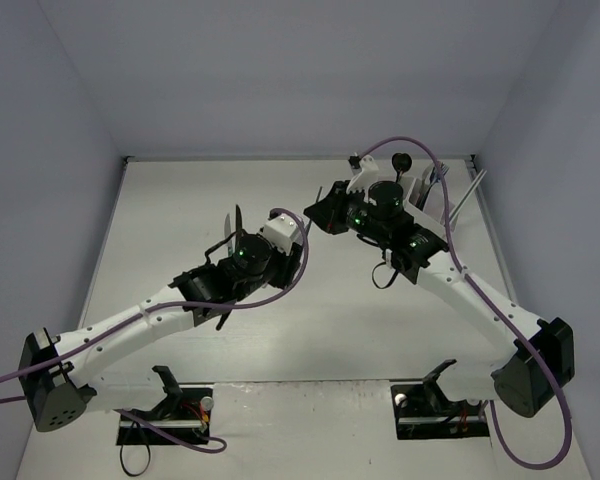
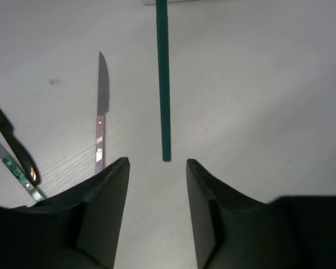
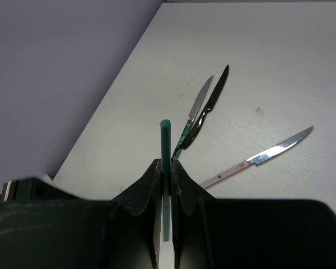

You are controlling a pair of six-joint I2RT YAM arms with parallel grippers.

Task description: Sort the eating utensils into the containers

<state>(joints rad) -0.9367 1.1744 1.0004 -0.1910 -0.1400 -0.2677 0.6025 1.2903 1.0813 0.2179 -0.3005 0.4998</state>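
Right gripper [image 3: 166, 168] is pressed shut on a teal stick [image 3: 166, 140], whose end juts past the fingertips. Left gripper [image 2: 157, 162] is spread, holding nothing. The stick's end sits just beyond its gap. Three knives [image 3: 211, 103] lie farther left on the table [image 3: 280, 67], well short of its left edge, where the wall rises.

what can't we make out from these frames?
- Containers: top view, mostly behind the right arm; contents unreadable.
- Teal stick: right wrist view, lower end hidden inside the shut right gripper.
- Long stick: left wrist view, far end cut by the top edge; cannot tell if it is the held one.
- Teal-handled knife: left wrist view, blade cut by the left edge.
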